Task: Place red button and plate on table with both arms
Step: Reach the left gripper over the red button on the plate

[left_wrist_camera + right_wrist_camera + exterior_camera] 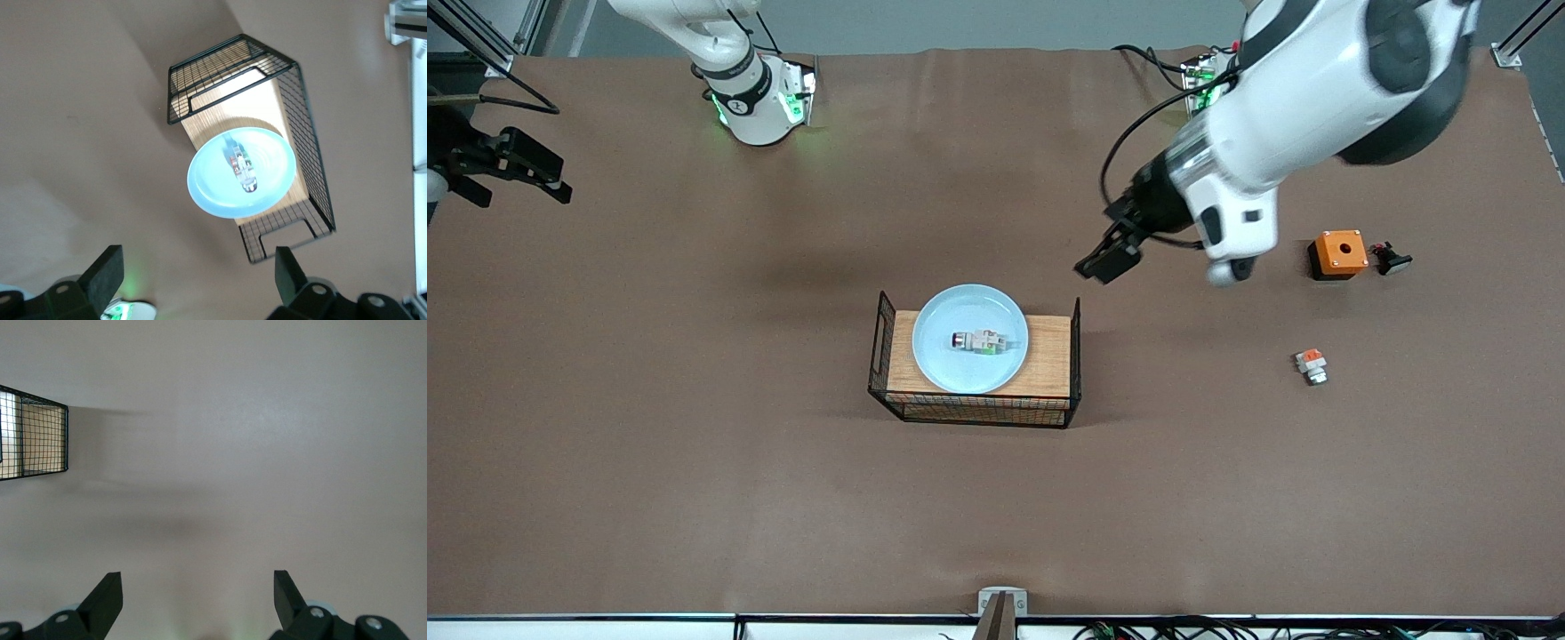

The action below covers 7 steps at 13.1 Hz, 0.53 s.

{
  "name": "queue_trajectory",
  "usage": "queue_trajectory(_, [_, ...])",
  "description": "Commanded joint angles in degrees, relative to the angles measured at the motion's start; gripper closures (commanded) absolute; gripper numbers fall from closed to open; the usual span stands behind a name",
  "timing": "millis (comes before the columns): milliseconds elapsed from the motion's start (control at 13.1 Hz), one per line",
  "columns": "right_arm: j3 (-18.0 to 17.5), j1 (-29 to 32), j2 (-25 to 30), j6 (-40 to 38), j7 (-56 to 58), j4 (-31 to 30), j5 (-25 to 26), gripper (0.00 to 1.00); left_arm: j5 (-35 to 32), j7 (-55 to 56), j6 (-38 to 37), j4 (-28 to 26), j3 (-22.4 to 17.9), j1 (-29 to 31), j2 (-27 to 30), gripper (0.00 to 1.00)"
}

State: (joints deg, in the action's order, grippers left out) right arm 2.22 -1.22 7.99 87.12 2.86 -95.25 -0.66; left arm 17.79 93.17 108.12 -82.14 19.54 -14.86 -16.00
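the round pale-blue plate [970, 339] is seen on the wooden-topped black wire rack [1049, 356], with the tiny whitish-grey red-capped button [978, 341] lying in it. the left gripper [1110, 258], wide open and empty, hangs over the brown table [694, 444] at the rack's two o'clock. the right gripper [511, 173], likewise open and empty, waits at ten o'clock. the approach is judged in hand; descent onto the button is called for next.

Red button [980, 341] in plate [970, 307] on wire rack [1049, 356], mid-table [694, 400]
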Motion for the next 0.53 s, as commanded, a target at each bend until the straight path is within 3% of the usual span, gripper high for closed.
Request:
queue_trajectory(0, [-0.1,0.0,1.1,0.4,-0.5,-0.5,0.9,0.0,-5.5,10.9,3.1,3.0,-0.2,-3.9,-5.4,0.0])
queue_trajectory(458, [0.2,0.3,-0.4,-0.2,0.1,2.0,1.0,0.0,-12.9,24.1,5.8,6.5,-0.6,-8.9,-15.4,0.0])
